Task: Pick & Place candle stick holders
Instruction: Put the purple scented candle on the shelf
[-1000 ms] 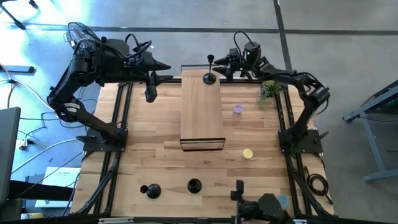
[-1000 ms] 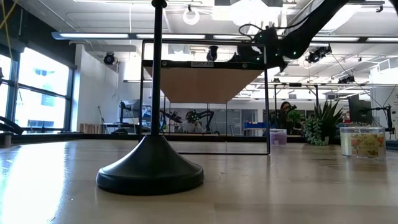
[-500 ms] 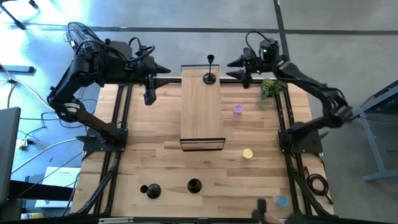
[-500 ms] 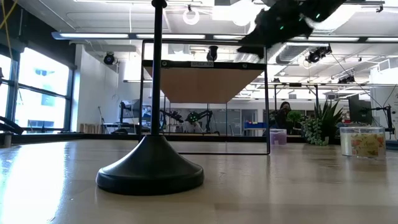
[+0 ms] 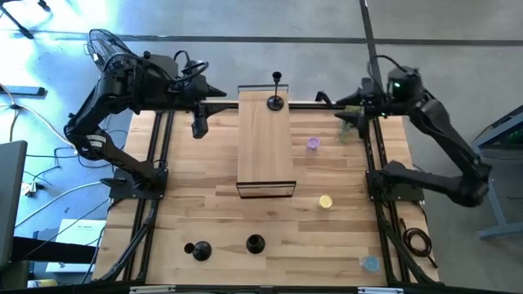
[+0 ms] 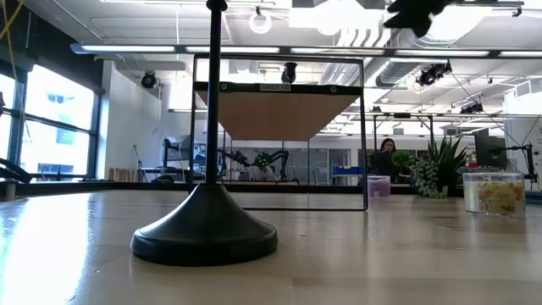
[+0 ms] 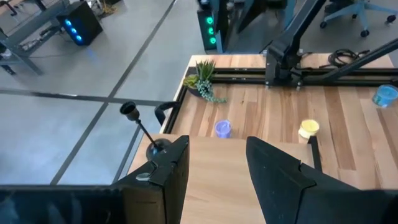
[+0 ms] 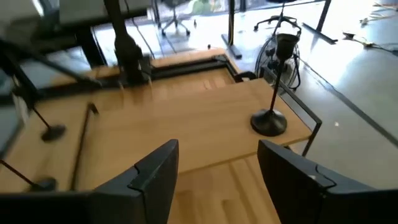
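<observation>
One black candle stick holder (image 5: 276, 100) stands upright by its disc base at the far end of the raised wooden shelf (image 5: 265, 147). It also shows in the right wrist view (image 8: 271, 119) and the left wrist view (image 7: 144, 132). Two more holders stand on the table near its near edge (image 5: 198, 251) (image 5: 255, 243); one fills the low view (image 6: 206, 230). My right gripper (image 5: 327, 100) is open and empty, raised to the right of the shelf's far end, apart from the holder. My left gripper (image 5: 214, 96) is open and empty, left of the shelf's far end.
A green plant sprig (image 5: 353, 118), a purple cup (image 5: 312, 144), a yellow cup (image 5: 325, 202) and a small blue thing (image 5: 370, 263) lie on the table right of the shelf. Black rails run along both sides. Bare wood lies between the shelf and the near holders.
My right gripper has drawn back from beside the holder on the shelf, going up and toward the table's right edge. The holder stays upright in its place on the shelf.
</observation>
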`<state>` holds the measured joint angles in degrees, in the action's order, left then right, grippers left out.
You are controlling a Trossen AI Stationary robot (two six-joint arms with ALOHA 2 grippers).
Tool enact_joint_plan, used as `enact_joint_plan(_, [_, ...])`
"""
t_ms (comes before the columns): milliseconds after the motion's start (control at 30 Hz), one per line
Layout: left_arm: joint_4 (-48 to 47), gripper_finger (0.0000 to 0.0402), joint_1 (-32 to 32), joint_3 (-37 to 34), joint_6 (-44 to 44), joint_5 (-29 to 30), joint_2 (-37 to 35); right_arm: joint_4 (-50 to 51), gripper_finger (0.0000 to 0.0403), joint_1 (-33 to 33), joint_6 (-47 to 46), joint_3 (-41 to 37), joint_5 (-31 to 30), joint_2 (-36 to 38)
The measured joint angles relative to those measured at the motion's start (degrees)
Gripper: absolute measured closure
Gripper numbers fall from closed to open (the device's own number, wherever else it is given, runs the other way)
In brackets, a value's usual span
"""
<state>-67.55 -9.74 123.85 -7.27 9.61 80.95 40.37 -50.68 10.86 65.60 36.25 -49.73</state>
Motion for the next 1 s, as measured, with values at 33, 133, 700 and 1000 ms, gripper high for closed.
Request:
enact_joint_plan(33, [0.1,0.0245,0.0,0.0,0.0,0.0,0.2,0.4,0.0189,0.0,-1.0,0.0,0.0,1.1])
enact_joint_plan(133, [0.1,0.0245,0.0,0.1,0.0,-0.5,0.7,1.4,0.0190,0.0,-3.0,0.0,-0.5,3.6])
enact_joint_plan(700, [-0.4,0.0245,0.0,0.1,5.8,-6.2,2.9,6.7,0.0170,0.0,2.3,-0.9,16.1,5.5])
enact_joint_plan(1000, [-0.4,0.0245,0.0,0.1,6.3,-7.8,2.9,5.5,0.0154,0.0,1.2,-1.8,12.2,5.5])
